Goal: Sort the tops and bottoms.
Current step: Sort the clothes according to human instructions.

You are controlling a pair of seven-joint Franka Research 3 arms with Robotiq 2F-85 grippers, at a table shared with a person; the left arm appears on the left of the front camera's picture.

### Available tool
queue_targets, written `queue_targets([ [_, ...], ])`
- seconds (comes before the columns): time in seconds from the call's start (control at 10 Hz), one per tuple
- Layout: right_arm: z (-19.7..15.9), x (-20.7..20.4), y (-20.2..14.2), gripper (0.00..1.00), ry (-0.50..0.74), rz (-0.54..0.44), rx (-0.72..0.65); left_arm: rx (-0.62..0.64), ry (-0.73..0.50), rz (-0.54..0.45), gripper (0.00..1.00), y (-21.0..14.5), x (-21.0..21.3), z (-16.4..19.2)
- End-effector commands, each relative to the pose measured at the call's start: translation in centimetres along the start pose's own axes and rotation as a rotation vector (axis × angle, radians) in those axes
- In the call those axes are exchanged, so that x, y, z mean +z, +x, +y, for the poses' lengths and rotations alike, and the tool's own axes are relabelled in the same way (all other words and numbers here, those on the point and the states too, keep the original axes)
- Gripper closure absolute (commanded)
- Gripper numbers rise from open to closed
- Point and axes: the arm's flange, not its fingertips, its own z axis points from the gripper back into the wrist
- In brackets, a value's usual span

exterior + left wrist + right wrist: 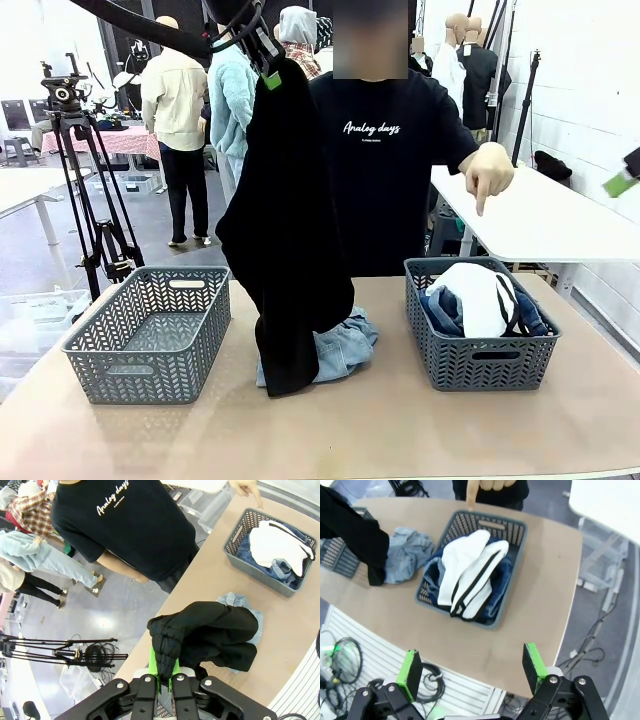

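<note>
The right gripper (472, 667) hangs high over the table's (400, 430) right end, jaws spread wide and empty. The left gripper (162, 672) is pinched tight on a bunched edge of the black pair of trousers, which hangs long and limp over the table's middle. Its lower end drapes in front of the crumpled pale denim bottoms (345, 350); whether it has cleared them I cannot tell. So the step in hand looks like carrying this pair to a basket. The left basket (120, 375) holds nothing, while the right basket (480, 365) holds the white black-striped trousers (480, 295) over dark blue denim (440, 310). Beyond, the person's hand (488, 172) points one finger down at the right basket, so the next move probably calls for lifting higher, swinging right, then letting go.
</note>
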Motion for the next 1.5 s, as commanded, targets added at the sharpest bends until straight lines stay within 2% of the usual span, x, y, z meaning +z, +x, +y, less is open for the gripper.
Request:
queue_targets([
  [0.0, -1.2, -1.1, -0.2, 0.00, 0.084, 0.023, 0.001, 0.000, 0.007, -0.005, 1.00, -0.1, 0.5, 0.2],
  [0.1, -1.6, -2.5, 0.2, 0.00, 0.142, 0.005, -0.010, 0.000, 0.007, -0.005, 1.00, -0.1, 0.5, 0.2],
  [0.2, -0.9, 0.0, -0.7, 0.00, 0.030, 0.009, -0.011, 0.000, 0.000, 0.000, 1.00, 0.0, 0.0, 0.0],
  [0.3, -0.9, 0.0, -0.7, 0.00, 0.030, 0.009, -0.011, 0.040, 0.008, -0.099, 1.00, 2.7, 1.4, 0.6],
  [0.4, -0.9, 0.0, -0.7, 0.00, 0.030, 0.009, -0.011, 0.037, 0.006, -0.229, 1.00, 6.9, 3.0, 0.7],
  [0.5, -0.9, 0.0, -0.7, 0.00, 0.030, 0.009, -0.011, -0.010, -0.011, -0.316, 1.00, 10.3, 4.0, 0.2],
  [0.7, -0.9, 0.0, -0.7, 0.00, 0.030, 0.009, -0.011, -0.073, -0.055, -0.410, 1.00, 15.4, 4.9, -1.1],
  [0.9, -0.9, 0.0, -0.7, 0.00, 0.030, 0.009, -0.011, -0.063, -0.125, -0.465, 1.00, 18.5, 5.2, -2.1],
  [1.0, -0.9, 0.0, -0.7, 0.00, 0.030, 0.009, -0.011, -0.030, -0.047, -0.444, 1.00, 18.0, 5.8, -1.6],
  [1.1, -0.9, 0.0, -0.7, 0.00, 0.030, 0.009, -0.011, -0.055, -0.098, -0.445, 1.00, 14.7, 4.5, -3.2],
  [1.4, -0.9, 0.0, -0.7, 0.00, 0.030, 0.009, -0.011, -0.055, -0.098, -0.445, 1.00, 14.7, 4.5, -3.2],
])
